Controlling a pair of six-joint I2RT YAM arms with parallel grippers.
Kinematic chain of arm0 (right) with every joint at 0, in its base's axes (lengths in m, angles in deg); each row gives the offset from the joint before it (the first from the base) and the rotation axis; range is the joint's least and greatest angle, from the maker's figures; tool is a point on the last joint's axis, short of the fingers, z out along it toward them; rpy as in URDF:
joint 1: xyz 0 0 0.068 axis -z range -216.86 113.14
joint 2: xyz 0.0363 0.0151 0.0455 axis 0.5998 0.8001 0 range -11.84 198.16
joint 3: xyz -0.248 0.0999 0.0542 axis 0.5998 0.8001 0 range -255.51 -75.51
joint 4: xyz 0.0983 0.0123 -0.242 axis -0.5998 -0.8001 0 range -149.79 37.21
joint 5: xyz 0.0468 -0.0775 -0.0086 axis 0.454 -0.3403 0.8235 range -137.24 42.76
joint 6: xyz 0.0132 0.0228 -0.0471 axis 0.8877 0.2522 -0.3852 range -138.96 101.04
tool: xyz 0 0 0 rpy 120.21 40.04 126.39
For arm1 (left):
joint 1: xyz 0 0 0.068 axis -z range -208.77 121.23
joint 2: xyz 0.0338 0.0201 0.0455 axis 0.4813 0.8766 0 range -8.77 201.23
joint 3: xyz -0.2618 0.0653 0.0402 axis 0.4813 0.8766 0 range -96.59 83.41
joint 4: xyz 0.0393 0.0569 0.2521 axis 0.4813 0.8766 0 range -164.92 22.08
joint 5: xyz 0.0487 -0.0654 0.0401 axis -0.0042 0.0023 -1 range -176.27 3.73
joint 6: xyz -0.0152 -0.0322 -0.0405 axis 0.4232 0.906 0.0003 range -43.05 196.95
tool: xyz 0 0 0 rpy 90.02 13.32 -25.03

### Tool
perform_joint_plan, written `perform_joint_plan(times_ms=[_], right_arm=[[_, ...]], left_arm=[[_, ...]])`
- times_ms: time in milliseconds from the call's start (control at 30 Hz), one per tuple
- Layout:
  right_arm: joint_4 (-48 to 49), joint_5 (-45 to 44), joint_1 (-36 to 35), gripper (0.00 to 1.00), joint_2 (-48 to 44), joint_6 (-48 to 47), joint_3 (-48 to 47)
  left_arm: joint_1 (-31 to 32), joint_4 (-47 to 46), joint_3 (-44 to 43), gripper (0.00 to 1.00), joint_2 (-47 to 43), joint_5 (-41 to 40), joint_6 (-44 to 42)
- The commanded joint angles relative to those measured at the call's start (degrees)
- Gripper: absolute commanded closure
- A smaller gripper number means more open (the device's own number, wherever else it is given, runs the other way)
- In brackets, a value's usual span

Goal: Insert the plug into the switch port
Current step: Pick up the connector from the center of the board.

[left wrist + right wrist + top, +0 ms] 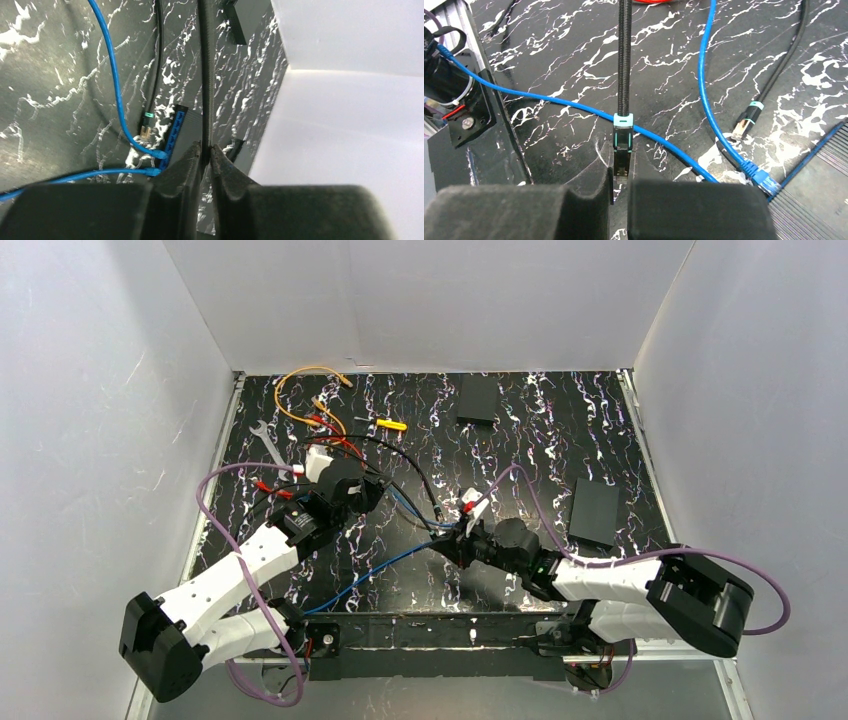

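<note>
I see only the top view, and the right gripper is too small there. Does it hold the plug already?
Observer: Yes. In the right wrist view, the right gripper is shut on the plug.
Operator: And the other arm?
Observer: In the left wrist view, the left gripper is shut on the black braided cable.
Operator: Where is the switch from the plug?
Observer: In the right wrist view, the switch is at the lower right, apart from the plug. A blue cable ends at its edge.
</note>
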Motion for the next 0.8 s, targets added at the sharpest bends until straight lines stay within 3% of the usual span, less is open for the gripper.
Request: perform_joint_plan(times_ms=[0, 133, 267, 400, 467, 600, 767], right_arm=[[-2.7, -4.82, -0.1, 0.99, -3.75, -2.29, -0.65], [-9.45, -5.09, -0.1, 0.99, -5.91, -5.29, -2.27], [-14.66, -2.21, -0.08, 0.99, -5.77, -7.65, -4.86], [-18.34, -0.93, -0.08, 0.99, -5.25, -9.27, -6.87], [-20.12, 1.0, -0.1, 0.99, -4.96, -9.85, -7.74], [-21.97, 4.65, -0.1, 0.99, -4.95, -11.12, -8.67], [-25.38, 9.01, -0.1, 0.99, -4.95, -13.13, -10.11]], left_arm=[[0.08, 2.68, -1.08, 0.83, -1.24, -2.26, -6.0], [0.08, 7.71, -5.46, 0.6, -0.22, -1.56, -21.23], [0.09, 10.94, -9.88, 0.55, 0.99, 3.09, -41.7], [0.09, 12.68, -11.12, 0.44, -1.01, 12.13, -57.3], [0.09, 14.31, -11.98, 0.43, -2.38, 16.01, -64.12], [0.09, 17.16, -13.71, 0.37, -3.86, 29.0, -76.02], [0.09, 21.25, -16.26, 0.35, -3.95, 41.99, -84.86]])
